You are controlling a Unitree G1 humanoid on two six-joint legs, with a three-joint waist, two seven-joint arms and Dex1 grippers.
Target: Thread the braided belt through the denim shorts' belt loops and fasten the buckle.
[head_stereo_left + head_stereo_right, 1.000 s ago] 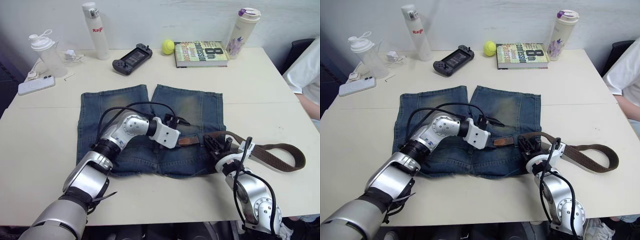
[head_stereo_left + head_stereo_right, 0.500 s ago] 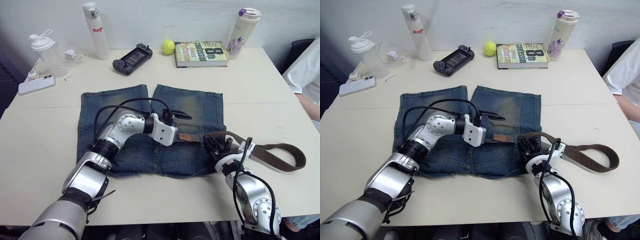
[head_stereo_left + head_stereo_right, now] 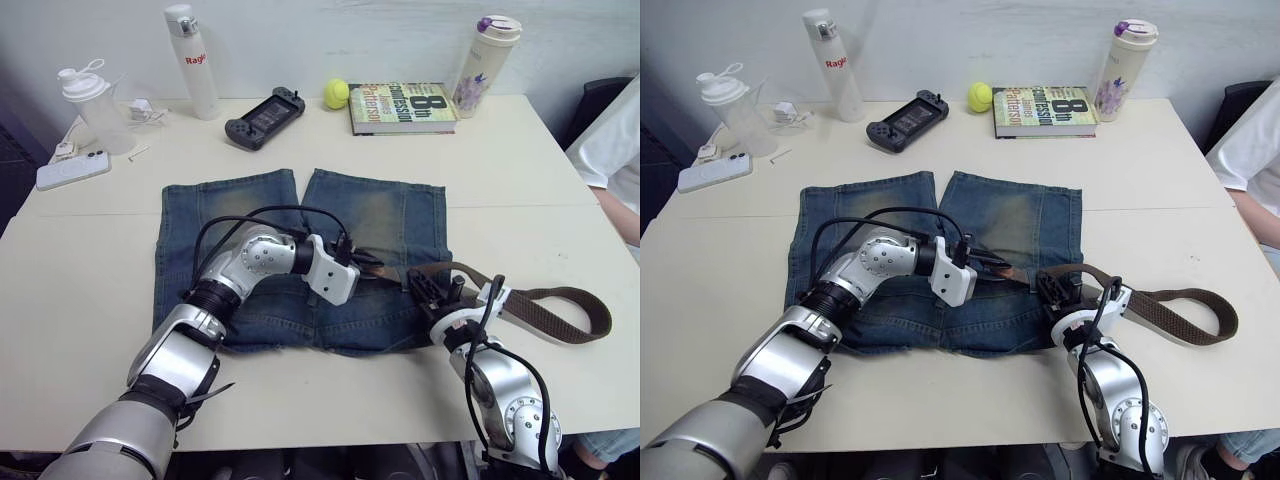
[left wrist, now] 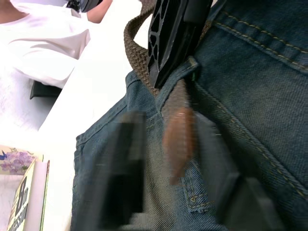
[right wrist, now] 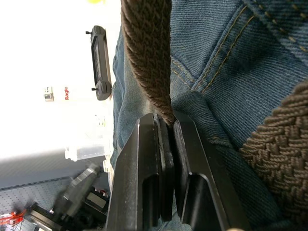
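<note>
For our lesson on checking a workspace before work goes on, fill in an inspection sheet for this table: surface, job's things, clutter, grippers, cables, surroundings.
Surface: pale table, flat.
Job's things: denim shorts spread flat; braided belt loops off their right side, its tan tip poking out of a belt loop.
Clutter: along the far edge, shaker bottle, phone, white bottle, game controller, tennis ball, book, flowered tumbler.
Grippers: left gripper closing, jaws either side of the tip; right gripper shut on the belt.
Cables: black ones on both arms.
Surroundings: person in white at the right.
</note>
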